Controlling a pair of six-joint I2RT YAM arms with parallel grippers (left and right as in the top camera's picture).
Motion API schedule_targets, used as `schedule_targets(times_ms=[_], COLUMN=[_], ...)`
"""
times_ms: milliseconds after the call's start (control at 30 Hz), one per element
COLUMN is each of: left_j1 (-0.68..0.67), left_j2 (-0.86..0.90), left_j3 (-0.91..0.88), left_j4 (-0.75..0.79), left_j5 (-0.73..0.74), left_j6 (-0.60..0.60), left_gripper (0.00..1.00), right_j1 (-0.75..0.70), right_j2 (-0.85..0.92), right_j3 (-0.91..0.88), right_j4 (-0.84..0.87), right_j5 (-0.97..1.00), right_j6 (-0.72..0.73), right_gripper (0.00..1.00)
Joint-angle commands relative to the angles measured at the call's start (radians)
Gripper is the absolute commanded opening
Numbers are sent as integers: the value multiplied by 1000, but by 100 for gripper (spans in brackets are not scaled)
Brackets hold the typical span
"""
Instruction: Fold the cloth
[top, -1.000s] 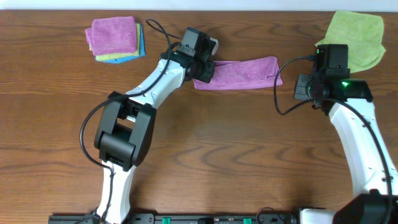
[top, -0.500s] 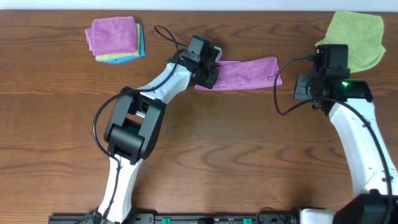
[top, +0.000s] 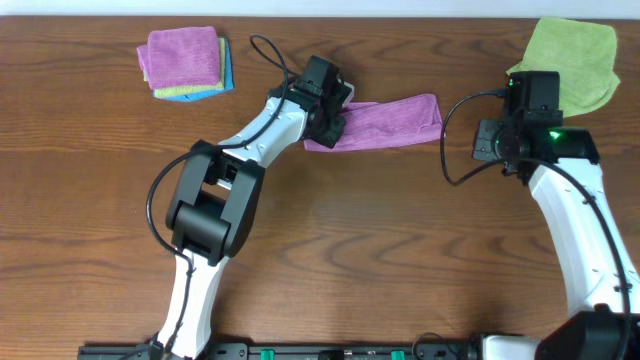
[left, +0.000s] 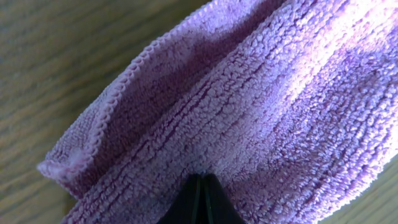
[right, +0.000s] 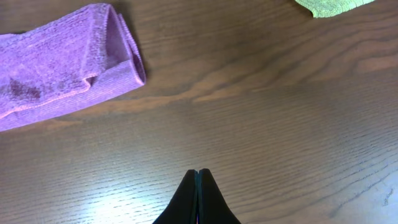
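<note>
Pincer of left arm (left: 202, 185) clamps shut on one end of purple cloth (left: 261, 106); right pincer (right: 198, 179), closed empty, hangs near the other.

White-and-black left arm (top: 258, 130), right arm (top: 582, 222), looping black cables (top: 444, 140), green light (top: 553, 135)

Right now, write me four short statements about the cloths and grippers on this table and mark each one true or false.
1. The cloth lies folded into a long strip. True.
2. The right gripper grips the lime-green cloth. False: it is shut over the bare table, holding nothing.
3. The left gripper is at the strip's left end. True.
4. The stack at the far left has a blue cloth on top. False: a purple cloth tops it, with blue showing only at the edge beneath.
</note>
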Motion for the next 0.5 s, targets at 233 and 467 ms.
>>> schedule_targets(times_ms=[233,467], left_j1=[18,-6], left_j2=[-10,-17], left_j3=[-13,-13], left_j4=[-84,-111], left_j5=[2,49], left_j6=[26,19], left_gripper=[6,6], right_j1=[-12,-16], right_j2=[113,267], right_j3=[-59,-59], right_j4=[134,328], right_j5=[-111,-372], right_j6=[-16,-15], right_gripper=[1,3])
